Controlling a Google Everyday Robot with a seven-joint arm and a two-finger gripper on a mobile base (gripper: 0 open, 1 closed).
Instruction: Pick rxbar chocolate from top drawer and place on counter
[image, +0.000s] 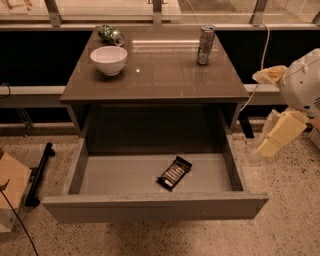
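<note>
Black-wrapped rxbar chocolate (174, 173) is lying reachable in the open grey top drawer (155, 207), my cream gripper (272, 141) hovering at three o'clock, aperture unclear.

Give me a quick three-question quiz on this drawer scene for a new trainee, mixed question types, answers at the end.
1. True or false: the rxbar chocolate lies inside the open top drawer.
2. Multiple choice: where is the gripper?
A) over the bowl
B) down inside the drawer, on the bar
C) to the right of the drawer, outside it
3. Short answer: what stands upright near the back right corner of the counter?

Key: 1 true. 2 C. 3 the metal can.
</note>
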